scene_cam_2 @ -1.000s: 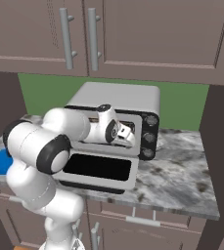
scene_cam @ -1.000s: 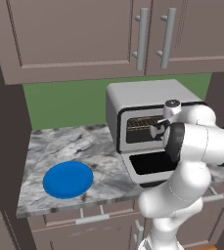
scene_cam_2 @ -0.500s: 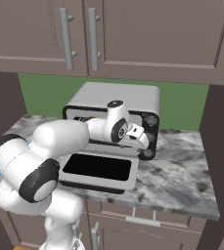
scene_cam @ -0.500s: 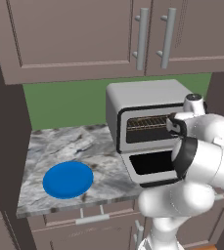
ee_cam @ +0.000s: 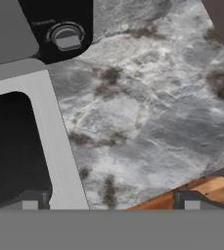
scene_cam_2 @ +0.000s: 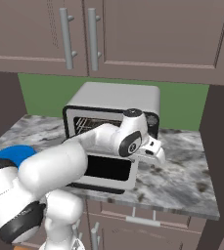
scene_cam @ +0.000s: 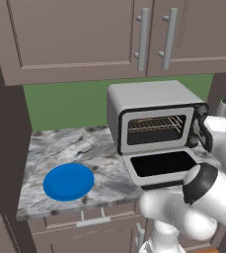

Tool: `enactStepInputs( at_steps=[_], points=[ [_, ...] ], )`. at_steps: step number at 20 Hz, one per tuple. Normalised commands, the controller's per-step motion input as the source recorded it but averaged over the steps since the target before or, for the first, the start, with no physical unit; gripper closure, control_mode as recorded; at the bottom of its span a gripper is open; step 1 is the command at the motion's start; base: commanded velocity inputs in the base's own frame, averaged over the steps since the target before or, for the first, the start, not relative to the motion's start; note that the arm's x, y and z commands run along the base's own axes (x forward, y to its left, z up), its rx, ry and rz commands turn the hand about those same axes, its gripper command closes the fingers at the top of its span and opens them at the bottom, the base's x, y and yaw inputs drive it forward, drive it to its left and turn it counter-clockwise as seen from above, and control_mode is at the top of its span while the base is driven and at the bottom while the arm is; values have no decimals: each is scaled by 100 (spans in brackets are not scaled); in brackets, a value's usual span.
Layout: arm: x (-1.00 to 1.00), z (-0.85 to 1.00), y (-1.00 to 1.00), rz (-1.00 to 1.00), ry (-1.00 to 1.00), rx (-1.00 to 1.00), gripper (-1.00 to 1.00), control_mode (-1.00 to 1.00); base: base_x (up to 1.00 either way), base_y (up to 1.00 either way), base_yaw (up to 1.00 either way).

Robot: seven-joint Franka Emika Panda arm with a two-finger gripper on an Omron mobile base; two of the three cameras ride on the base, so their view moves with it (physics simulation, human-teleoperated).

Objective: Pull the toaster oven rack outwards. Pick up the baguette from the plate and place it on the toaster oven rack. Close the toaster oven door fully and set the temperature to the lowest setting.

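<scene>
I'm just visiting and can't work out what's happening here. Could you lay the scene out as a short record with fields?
place: marble kitchen counter under brown cupboards
toaster oven: silver box at the back of the counter
toaster oven door: folded down flat, open
toaster oven rack: wire grid inside the cavity
plate: blue, round, on the counter left of the oven; no bread on it
knob: on the dark panel at the oven's right side
hand: open, empty, over the counter by the door's right edge
</scene>
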Motion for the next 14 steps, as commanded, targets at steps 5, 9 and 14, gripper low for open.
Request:
enactStepInputs(
  at_steps=[5,9,14],
  points=[
    [-99,9,-30,19,-7,20,-100,-100,0,0,0],
    [-86,55,-8,19,-13,14,-100,-100,0,0,0],
    [-17,-10,5,17,-2,13,-100,-100,0,0,0]
  ],
)
